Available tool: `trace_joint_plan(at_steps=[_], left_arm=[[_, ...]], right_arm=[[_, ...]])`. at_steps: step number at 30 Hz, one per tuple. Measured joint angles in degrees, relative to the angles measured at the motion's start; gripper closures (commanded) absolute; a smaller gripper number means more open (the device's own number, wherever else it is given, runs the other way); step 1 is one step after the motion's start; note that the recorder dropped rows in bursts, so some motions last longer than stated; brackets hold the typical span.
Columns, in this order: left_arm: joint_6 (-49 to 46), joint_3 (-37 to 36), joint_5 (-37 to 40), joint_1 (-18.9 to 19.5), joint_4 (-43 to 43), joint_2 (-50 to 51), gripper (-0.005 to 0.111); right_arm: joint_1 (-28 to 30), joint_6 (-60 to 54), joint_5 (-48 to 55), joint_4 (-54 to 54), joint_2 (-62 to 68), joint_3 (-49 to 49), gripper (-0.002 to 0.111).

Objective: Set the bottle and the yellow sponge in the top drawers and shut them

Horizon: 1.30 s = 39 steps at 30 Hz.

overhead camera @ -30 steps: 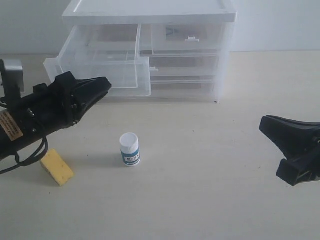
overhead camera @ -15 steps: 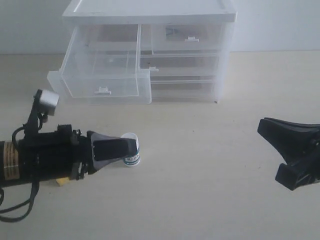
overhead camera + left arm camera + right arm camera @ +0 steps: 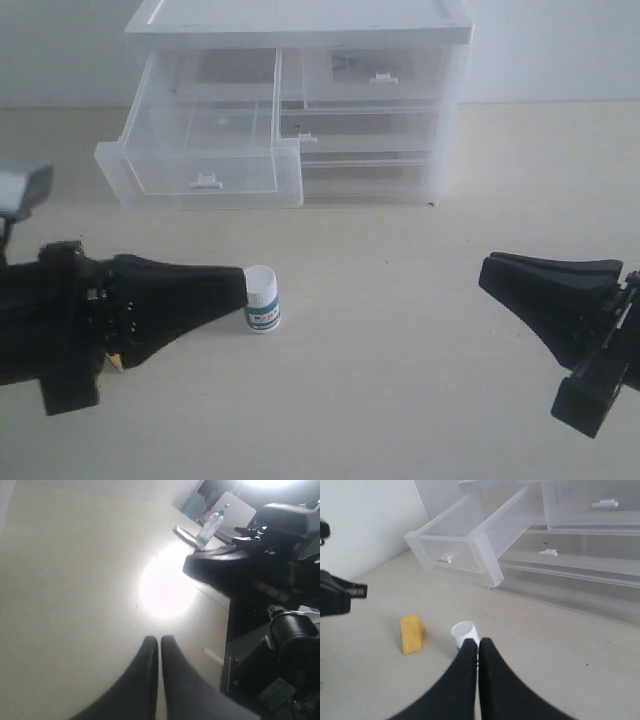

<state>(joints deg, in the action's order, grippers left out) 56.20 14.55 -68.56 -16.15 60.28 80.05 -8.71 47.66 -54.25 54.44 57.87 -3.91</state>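
The bottle, white with a white cap and a teal label, stands upright on the table. My left gripper is just left of its cap, shut and empty; in the left wrist view the left gripper faces bare table. The yellow sponge lies left of the bottle; the exterior view hides it behind the left arm. The left top drawer is pulled out and empty. The right top drawer is pushed in. My right gripper is shut, well right of the bottle, pointing at it.
The white-framed chest stands at the back of the table with full-width drawers shut under the top pair. The pulled-out drawer overhangs the table ahead of the sponge. The right arm's body fills the far side of the left wrist view.
My left gripper moved across from the open drawer to beside the bottle and shut without taking it. The bottle stayed put. The right gripper shifted left.
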Motion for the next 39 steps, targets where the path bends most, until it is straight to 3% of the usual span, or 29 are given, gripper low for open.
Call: trace_joint_plan(at_steps=[5, 8, 16, 20, 23, 24, 25, 26, 30, 35, 37, 39], left_arm=[[0.5, 0.0, 11.6, 0.0, -0.4, -15.9, 0.103], [0.7, 0.0, 23.1, 0.0, -2.4, -27.3, 0.103], [1.1, 0.0, 54.0, 0.0, -6.0, -49.8, 0.103], [1.1, 0.0, 64.4, 0.0, -8.6, -54.8, 0.103], [1.3, 0.0, 67.4, 0.0, -9.4, -55.9, 0.103], [1.5, 0.0, 68.0, 0.0, -9.4, -55.9, 0.103], [1.5, 0.0, 68.6, 0.0, -9.6, -55.9, 0.103], [2.1, 0.0, 70.4, 0.0, -9.6, -55.9, 0.103], [2.7, 0.0, 76.5, 0.0, -9.7, -55.9, 0.103], [3.1, 0.0, 78.2, 0.0, -9.5, -55.9, 0.103], [5.9, 0.1, 79.6, 0.0, -6.7, -55.9, 0.103], [14.7, 0.3, 83.2, 0.0, 1.6, -55.9, 0.103]], right_arm=[[-0.6, 6.1, -3.0, 7.8, 0.0, -1.5, 0.107], [-5.2, 10.6, -1.8, 11.2, 0.0, -4.2, 0.107], [-35.2, 11.2, 21.3, 3.5, 2.3, -12.7, 0.106], [-49.5, 1.0, 32.0, -10.4, 11.1, -20.6, 0.084], [-56.6, -8.6, 34.6, -19.9, 22.7, -28.1, 0.054], [-57.8, -10.5, 34.8, -21.8, 26.2, -31.1, 0.041], [-58.8, -12.2, 34.9, -23.7, 30.7, -34.2, 0.015], [-59.6, -14.0, 35.6, -25.9, 38.0, -40.1, 0.003], [-59.8, -17.5, 40.6, -26.7, 50.5, -53.3, 0.003], [-59.1, -20.7, 46.0, -26.5, 57.6, -64.1, 0.003], [-57.7, -21.1, 47.2, -26.5, 61.0, -68.4, 0.003], [-55.9, -21.3, 49.6, -26.5, 64.8, -73.3, 0.003]])
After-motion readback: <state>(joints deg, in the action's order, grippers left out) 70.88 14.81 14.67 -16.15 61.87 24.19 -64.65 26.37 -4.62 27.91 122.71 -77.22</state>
